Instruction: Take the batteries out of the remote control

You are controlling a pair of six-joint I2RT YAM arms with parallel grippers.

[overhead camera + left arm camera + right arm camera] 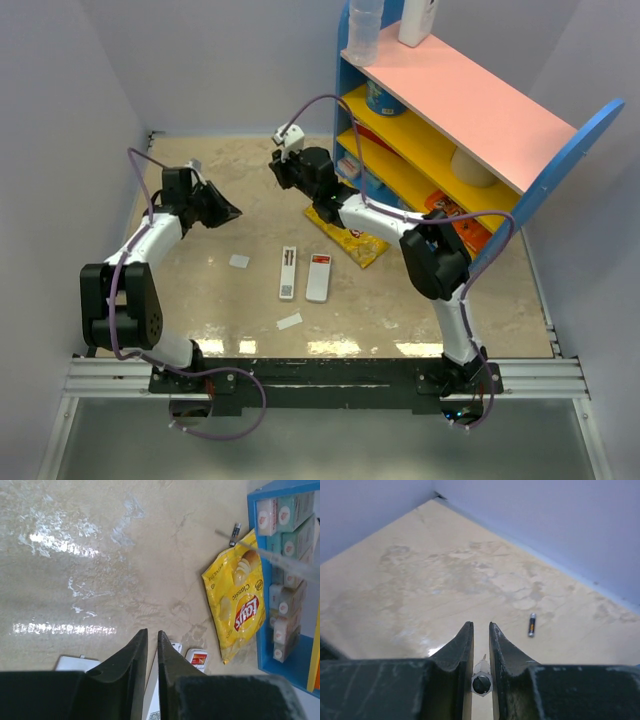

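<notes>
While a grey stick (481, 681) is clamped between the fingers of the right gripper (481, 628), the left gripper (152, 636) is held barely parted, with nothing gripped. The remote control (318, 277) is laid mid-table, and one battery (532, 625) is seen loose near the far wall.

Half hidden behind the left hand (151, 631): small white flat remote control (190, 655), red-orange patch (199, 658) on it too small to make out. Blurred to a pale streak: long thin grey stick (285, 562), pinched end-on in the right hand (480, 624). Cut off by that left hand: flat white piece (75, 663).
</notes>
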